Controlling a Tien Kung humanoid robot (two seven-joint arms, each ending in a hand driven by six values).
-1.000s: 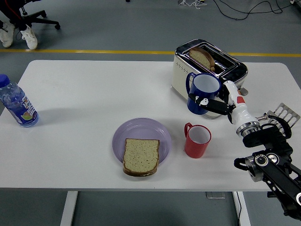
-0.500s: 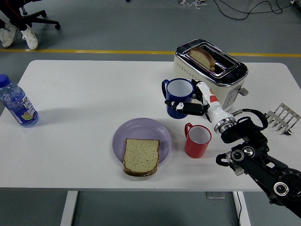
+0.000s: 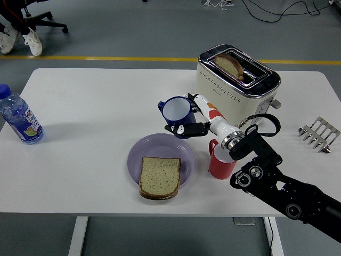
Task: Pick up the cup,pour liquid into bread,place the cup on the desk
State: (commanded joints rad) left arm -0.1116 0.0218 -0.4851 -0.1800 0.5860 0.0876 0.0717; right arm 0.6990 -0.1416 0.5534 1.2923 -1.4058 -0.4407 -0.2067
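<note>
The plate (image 3: 154, 150) lies on the table (image 3: 96, 106) near its near edge, about centre, with the bread slice (image 3: 159, 177) on the plate's near part. The right hand (image 3: 196, 120) holds the cup (image 3: 177, 114) in the air over the plate's far right rim, tilted. A second cup (image 3: 219, 165) stands on the table just right of the plate, partly behind the right arm. The toaster (image 3: 237, 82) stands farther back and to the right, with a slice in its slot. A rack (image 3: 318, 135) lies near the right edge. A bottle (image 3: 19, 118) stands at the far left edge.
</note>
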